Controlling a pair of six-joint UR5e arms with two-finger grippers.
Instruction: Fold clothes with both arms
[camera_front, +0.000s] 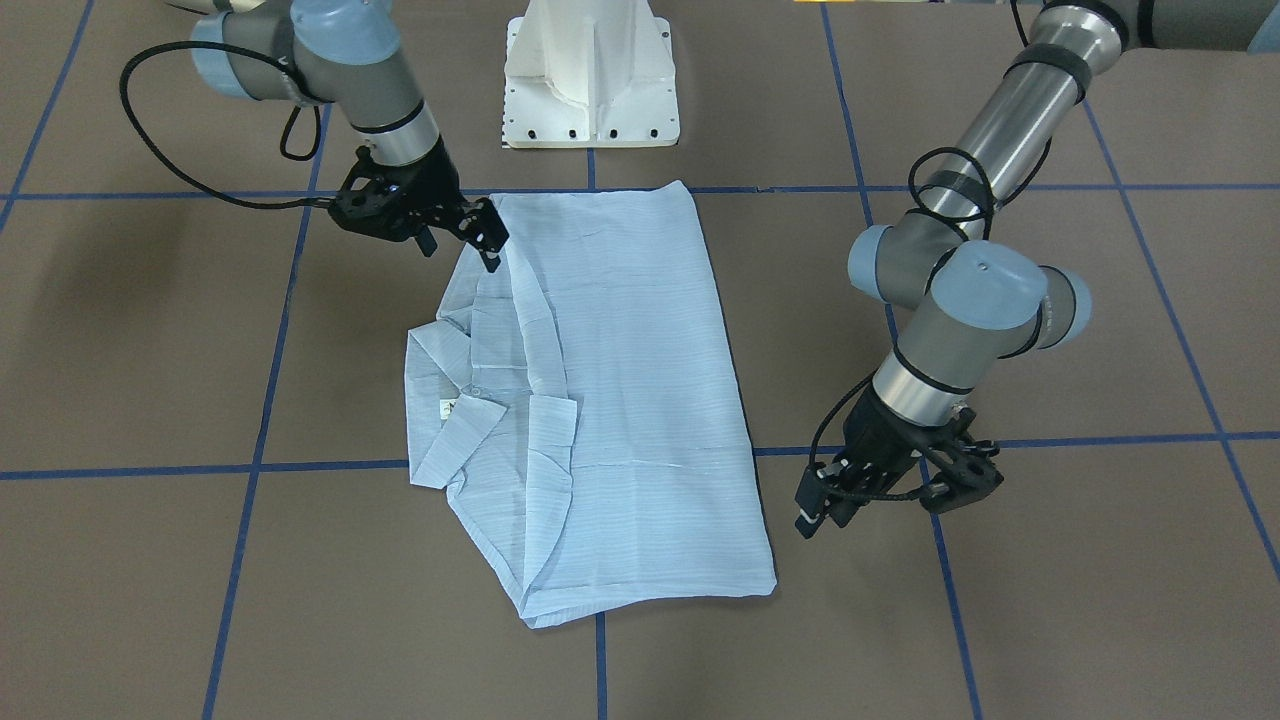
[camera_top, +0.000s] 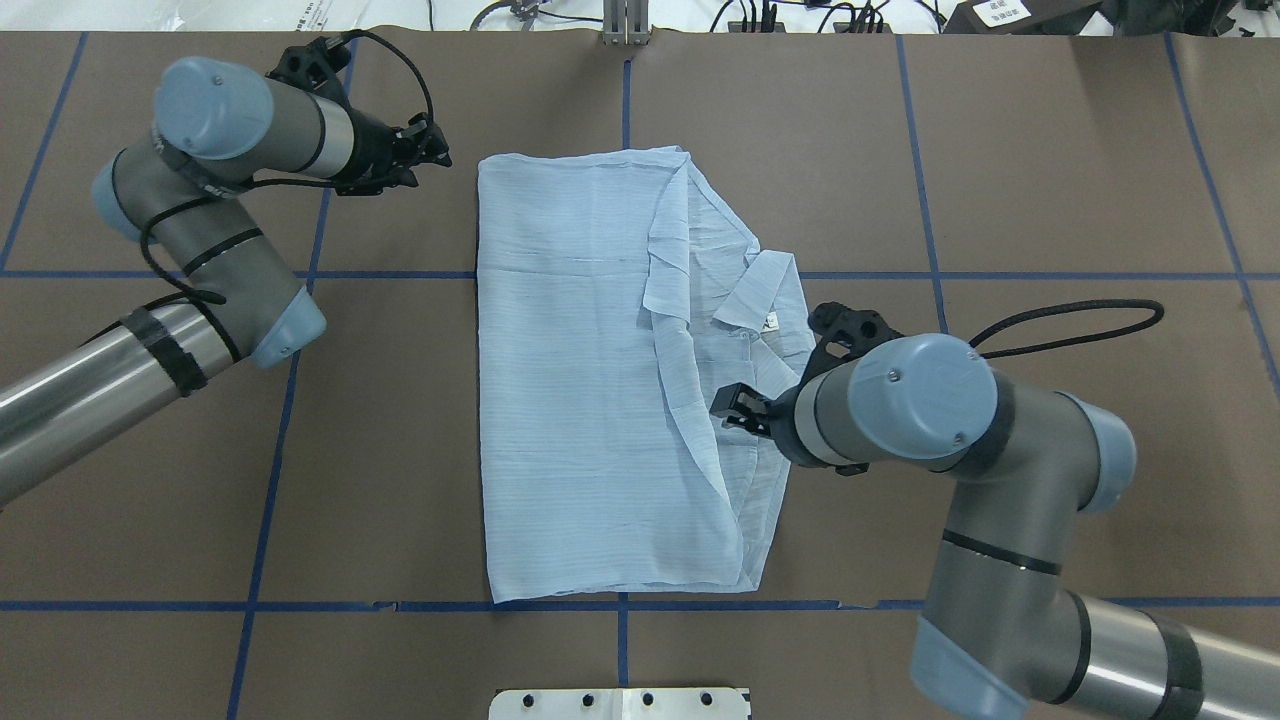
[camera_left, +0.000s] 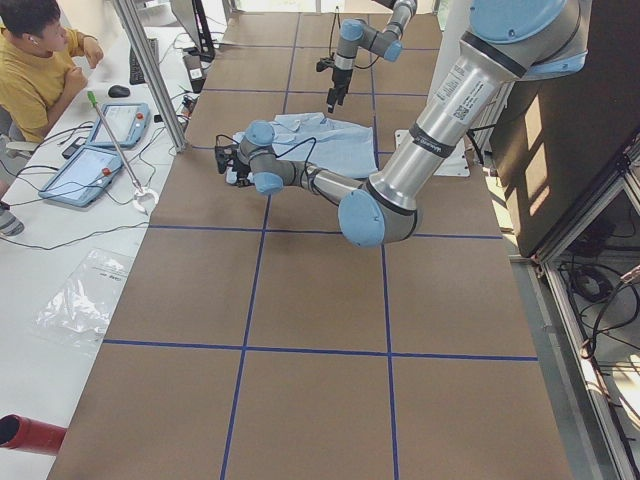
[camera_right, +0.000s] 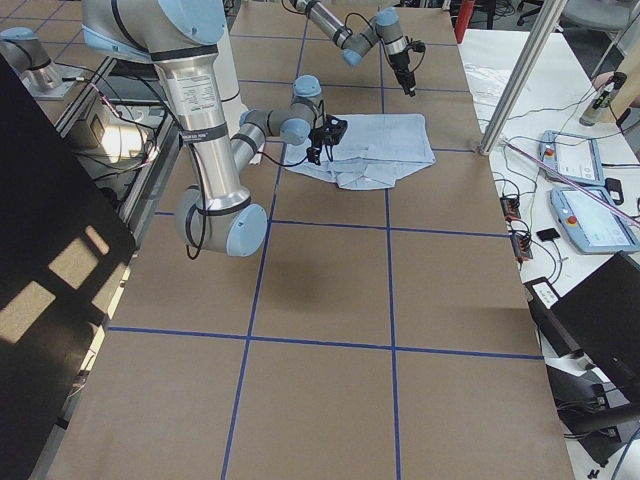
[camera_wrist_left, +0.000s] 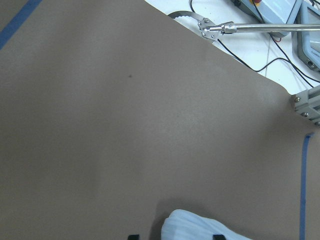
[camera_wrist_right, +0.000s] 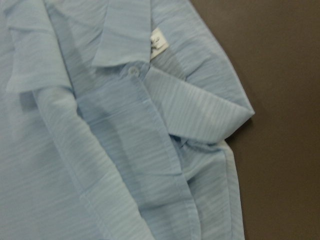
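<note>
Shirt (camera_front: 640, 400), pale blue and striped, lay part-folded on the tabletop (camera_front: 1050, 620) (neck label (camera_front: 447, 408) showing); right hand (camera_front: 460, 245) hung over its edge, left hand (camera_wrist_left: 175, 236) beside it, both spread apart.

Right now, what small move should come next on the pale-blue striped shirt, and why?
Probably ease the left black two-finger gripper toward the nearest corner of the pale-blue striped shirt. It is open and off the cloth, over the brown table, with that corner showing between its fingertips in the wrist view. The right gripper, also open, hovers at the collar-side edge.
</note>
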